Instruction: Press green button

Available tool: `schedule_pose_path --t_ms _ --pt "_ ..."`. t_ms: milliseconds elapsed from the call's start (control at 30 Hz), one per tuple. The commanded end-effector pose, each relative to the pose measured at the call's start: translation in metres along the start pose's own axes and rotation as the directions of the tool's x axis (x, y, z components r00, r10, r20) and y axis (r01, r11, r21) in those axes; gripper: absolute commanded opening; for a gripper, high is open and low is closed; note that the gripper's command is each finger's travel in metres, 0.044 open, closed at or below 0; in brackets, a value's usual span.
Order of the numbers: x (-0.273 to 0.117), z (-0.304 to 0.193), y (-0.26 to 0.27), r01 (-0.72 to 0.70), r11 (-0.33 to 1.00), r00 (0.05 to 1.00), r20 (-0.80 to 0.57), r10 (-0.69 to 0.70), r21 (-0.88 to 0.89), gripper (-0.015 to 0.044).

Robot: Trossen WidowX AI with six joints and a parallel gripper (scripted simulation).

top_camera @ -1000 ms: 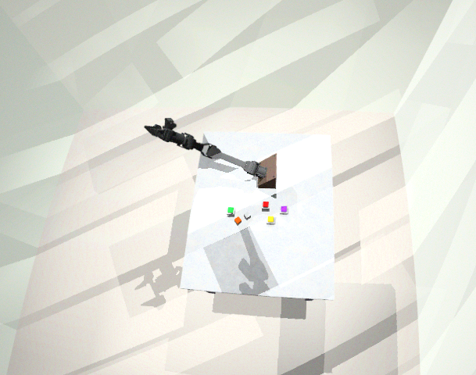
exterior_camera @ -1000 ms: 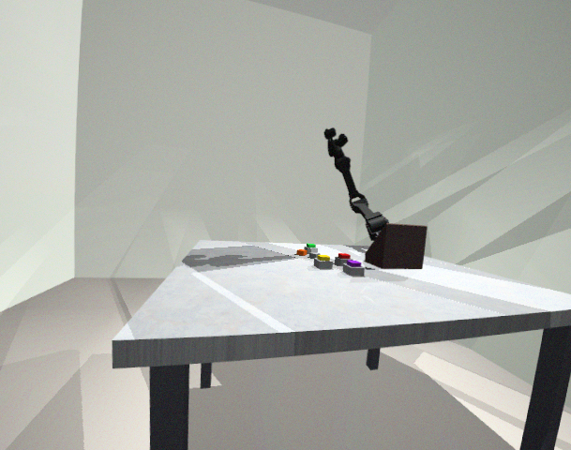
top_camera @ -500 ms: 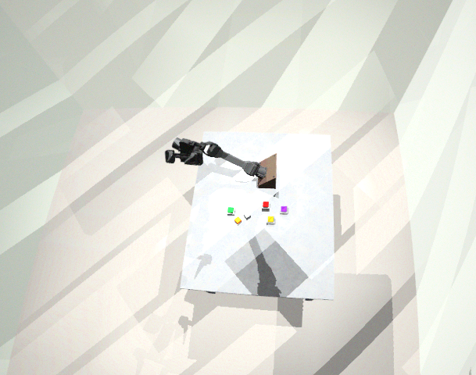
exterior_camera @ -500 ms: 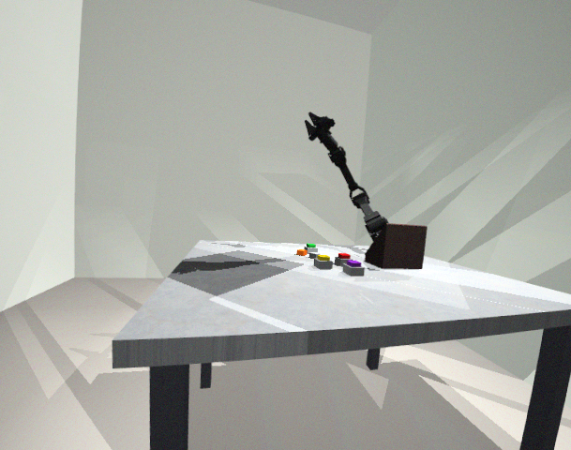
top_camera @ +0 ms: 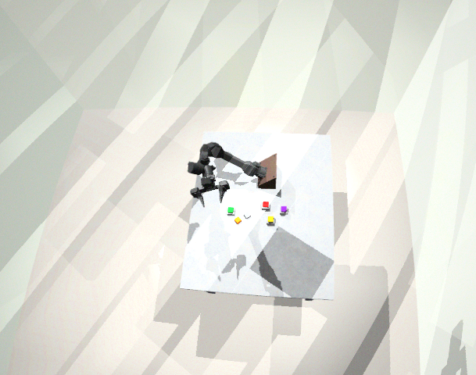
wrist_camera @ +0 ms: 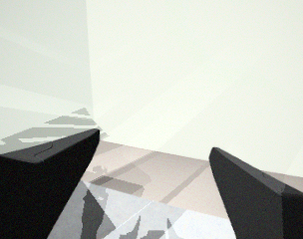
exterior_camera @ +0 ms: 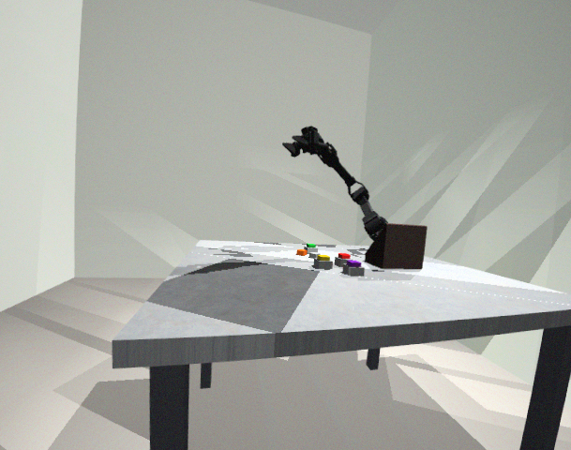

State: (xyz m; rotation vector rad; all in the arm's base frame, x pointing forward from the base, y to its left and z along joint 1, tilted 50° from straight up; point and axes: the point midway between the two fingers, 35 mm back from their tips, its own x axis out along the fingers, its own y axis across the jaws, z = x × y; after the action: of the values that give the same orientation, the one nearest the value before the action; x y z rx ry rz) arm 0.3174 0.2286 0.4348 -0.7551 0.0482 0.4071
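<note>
Five small coloured items sit grouped on the desk (top_camera: 310, 258) in front of the brown base block (top_camera: 268, 171) that carries the arm: the green button (top_camera: 230, 210), the red button (top_camera: 265, 205), the purple button (top_camera: 283, 208), the yellow button (top_camera: 270, 219) and an orange block (top_camera: 238, 220). The green button is the member of the group nearest the desk's left edge as the top view frames it, with the orange block just beside it toward the desk's near edge. The claw (top_camera: 210, 198) hangs high above the desk near that same left edge, fingers spread wide apart with nothing between them. The step in hand is judged to be the approach, with no contact made yet. To do it well, the fingers would best be brought together so that one narrow tip meets the green cap squarely, the descent kept vertical and firm until the cap bottoms out, then released straight upward; any drift toward the near edge risks nudging the orange block. The top view alone gives the layout and the sideways offset between claw and button. The exterior view alone reveals how high the claw (exterior_camera: 294, 145) stands over the green button (exterior_camera: 310, 245), and that the buttons sit on grey bases. The wrist view shows only the two dark fingers, the desk's pale surface and the floor beyond; no button lies in its field.
</note>
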Motion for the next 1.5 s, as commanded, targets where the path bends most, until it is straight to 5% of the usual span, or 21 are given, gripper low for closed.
schedule_pose_path --t_ms 0,167,333,633,1000,1200,1467 --pt "0.017 -0.076 0.017 -0.014 0.998 0.955 -0.295 0.032 0.064 0.04" --pt "0.013 -0.157 0.029 0.03 0.994 0.808 -0.587 0.04 0.109 0.04" --pt "-0.015 -0.233 0.032 0.116 0.989 0.561 -0.828 0.013 0.094 0.04" --pt "-0.097 -0.321 0.017 0.214 0.971 0.025 -0.993 -0.112 -0.104 0.04" --pt "-0.098 -0.322 0.017 0.214 0.971 0.017 -0.993 -0.115 -0.109 0.04" --pt "-0.098 -0.38 0.01 0.27 0.956 -0.002 -0.993 -0.118 -0.114 0.0242" --pt "-0.098 -0.383 0.009 0.272 0.955 -0.003 -0.993 -0.118 -0.115 0.0032"
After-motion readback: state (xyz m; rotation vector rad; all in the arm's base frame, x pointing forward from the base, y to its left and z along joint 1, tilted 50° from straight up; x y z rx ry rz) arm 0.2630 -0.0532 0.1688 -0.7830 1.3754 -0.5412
